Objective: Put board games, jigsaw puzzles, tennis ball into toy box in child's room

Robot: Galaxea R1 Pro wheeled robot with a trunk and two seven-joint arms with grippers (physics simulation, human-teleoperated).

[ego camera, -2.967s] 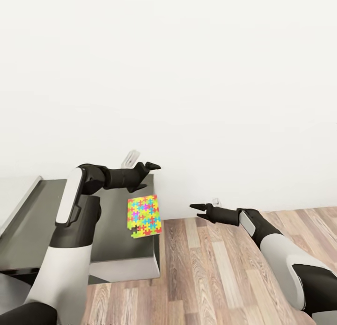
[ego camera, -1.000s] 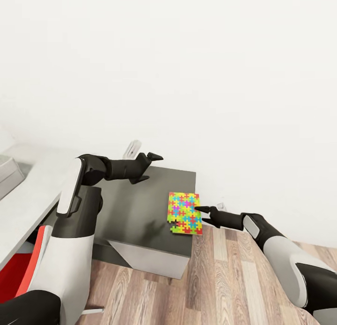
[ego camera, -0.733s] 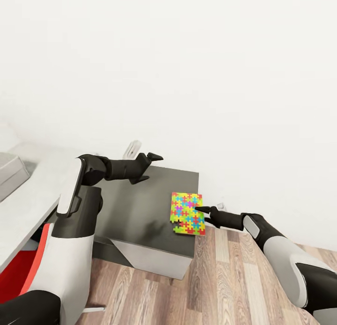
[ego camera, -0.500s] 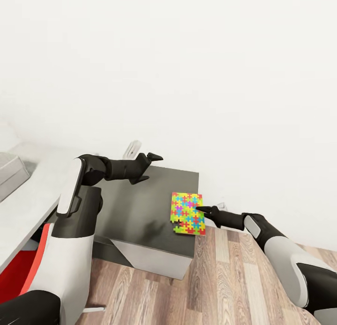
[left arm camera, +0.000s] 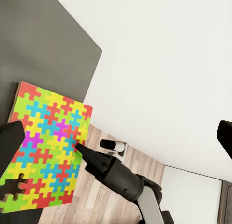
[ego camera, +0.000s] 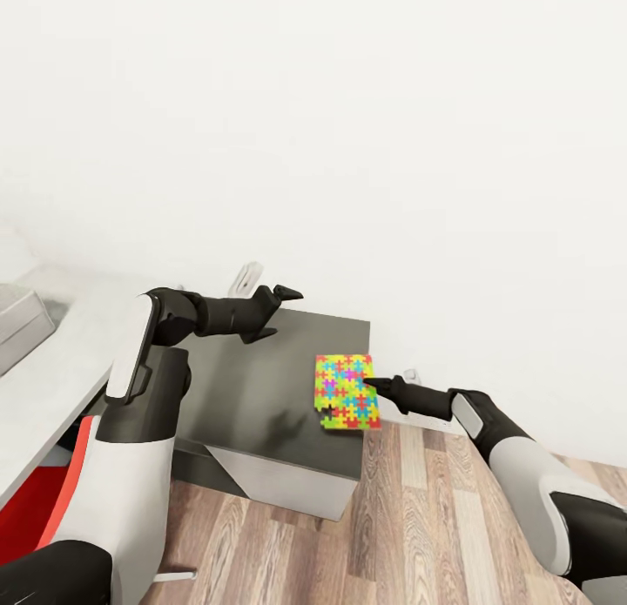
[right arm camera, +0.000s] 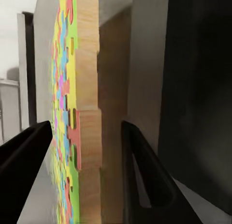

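Observation:
A bright multicoloured jigsaw puzzle (ego camera: 347,391) lies at the right end of the dark grey table (ego camera: 252,387), its right edge slightly raised. My right gripper (ego camera: 369,382) comes in from the right and is shut on that edge. In the right wrist view the puzzle's wooden edge (right arm camera: 87,137) stands between the two dark fingers (right arm camera: 140,175). My left gripper (ego camera: 283,313) hovers open above the table's far side, well clear of the puzzle. The left wrist view looks down on the puzzle (left arm camera: 48,146) and the right gripper (left arm camera: 82,149).
A white wall rises just behind the table. A white camera mount sits on my right wrist. Wood floor (ego camera: 418,518) spreads in front and to the right. A white surface (ego camera: 52,361) with a grey box (ego camera: 17,318) lies left, a red item (ego camera: 43,500) below.
The view swung over the three seconds, bringing the table under the arms. In the last half second the right gripper closed on the puzzle's right edge, which rose slightly. The left arm held still.

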